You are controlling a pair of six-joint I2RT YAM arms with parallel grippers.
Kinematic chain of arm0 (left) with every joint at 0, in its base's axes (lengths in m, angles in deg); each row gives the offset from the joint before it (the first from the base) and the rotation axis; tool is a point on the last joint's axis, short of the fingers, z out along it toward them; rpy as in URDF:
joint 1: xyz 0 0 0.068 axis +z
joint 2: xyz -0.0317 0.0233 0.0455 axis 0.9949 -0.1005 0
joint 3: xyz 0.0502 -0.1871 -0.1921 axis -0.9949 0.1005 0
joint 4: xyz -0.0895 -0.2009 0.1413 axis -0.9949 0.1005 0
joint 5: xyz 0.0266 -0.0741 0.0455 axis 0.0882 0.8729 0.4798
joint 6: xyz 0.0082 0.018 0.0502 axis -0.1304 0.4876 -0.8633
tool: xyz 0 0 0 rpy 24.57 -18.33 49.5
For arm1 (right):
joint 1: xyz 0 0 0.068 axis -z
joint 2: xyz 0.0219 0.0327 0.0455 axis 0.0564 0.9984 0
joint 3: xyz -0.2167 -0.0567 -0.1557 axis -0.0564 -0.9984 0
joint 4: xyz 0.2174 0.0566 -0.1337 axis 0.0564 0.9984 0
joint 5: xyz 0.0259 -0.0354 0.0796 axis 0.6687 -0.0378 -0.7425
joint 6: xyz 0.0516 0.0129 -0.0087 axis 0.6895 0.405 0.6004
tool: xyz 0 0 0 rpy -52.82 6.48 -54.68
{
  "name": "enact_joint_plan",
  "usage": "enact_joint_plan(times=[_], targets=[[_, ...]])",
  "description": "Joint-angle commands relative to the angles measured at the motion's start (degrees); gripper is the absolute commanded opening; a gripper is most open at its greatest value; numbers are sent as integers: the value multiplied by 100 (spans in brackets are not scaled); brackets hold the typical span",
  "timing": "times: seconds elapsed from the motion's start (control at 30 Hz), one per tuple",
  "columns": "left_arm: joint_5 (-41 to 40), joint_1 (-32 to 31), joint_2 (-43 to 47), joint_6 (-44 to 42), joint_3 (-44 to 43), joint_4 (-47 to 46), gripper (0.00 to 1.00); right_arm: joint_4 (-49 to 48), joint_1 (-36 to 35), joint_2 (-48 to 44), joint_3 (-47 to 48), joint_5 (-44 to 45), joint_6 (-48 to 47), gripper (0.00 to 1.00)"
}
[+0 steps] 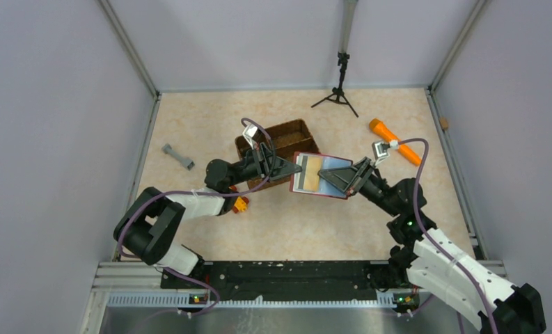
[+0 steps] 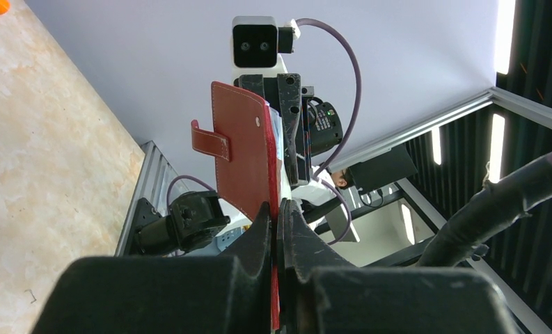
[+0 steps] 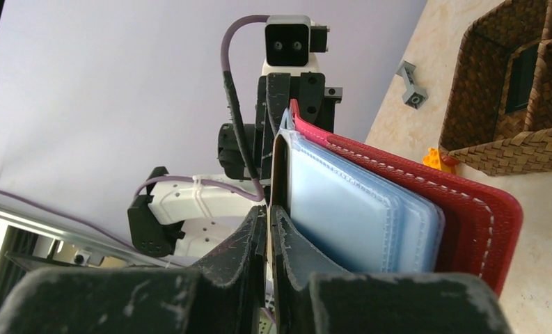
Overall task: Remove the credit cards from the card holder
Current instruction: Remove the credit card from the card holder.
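The dark red card holder (image 1: 321,193) hangs open above the table, held between both grippers. My left gripper (image 1: 290,170) is shut on its left edge. In the left wrist view the red cover (image 2: 241,149) with its strap tab rises edge-on out of that gripper (image 2: 278,207). My right gripper (image 1: 330,177) reaches in over the pale blue pockets (image 3: 342,209). In its wrist view the right gripper (image 3: 269,210) is shut on a thin credit card (image 3: 277,167) seen edge-on, standing beside the pockets. A tan credit card (image 1: 305,177) shows in the holder's left half.
A brown wicker basket (image 1: 276,142) stands just behind the left gripper. An orange-yellow toy (image 1: 240,204) lies by the left arm and a grey dumbbell-shaped piece (image 1: 178,156) at the left. An orange torch-like object (image 1: 396,141) and a small tripod (image 1: 339,90) are at the back right.
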Motion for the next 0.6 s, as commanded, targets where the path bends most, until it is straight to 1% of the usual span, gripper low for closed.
enact_joint_plan(times=[0.0, 0.1, 0.2, 0.27, 0.33, 0.37, 0.47, 0.5, 0.57], targets=[[-97, -4, 169, -62, -25, -356, 0, -573, 47, 56, -29, -169, 46, 7], [-84, -11, 173, -105, -10, -315, 0, -167, 47, 155, 205, -218, -209, 5], [-56, -10, 197, -144, -21, -272, 0, 263, 47, 274, 439, -323, -467, 6], [-51, -13, 212, -190, -33, -205, 0, 204, 47, 299, 440, -362, -489, 9], [-29, -11, 246, -256, -54, -93, 0, 53, 47, 321, 389, -397, -444, 10], [-27, -11, 263, -279, -59, -51, 0, 28, 47, 331, 380, -402, -425, 9], [-25, -7, 321, -326, -67, 48, 0, 47, 47, 340, 389, -405, -393, 1], [-18, 1, 333, -335, -72, 68, 0, 69, 47, 325, 387, -389, -390, 0], [-7, -4, 348, -347, -86, 107, 8, 116, 47, 275, 364, -330, -388, 0]])
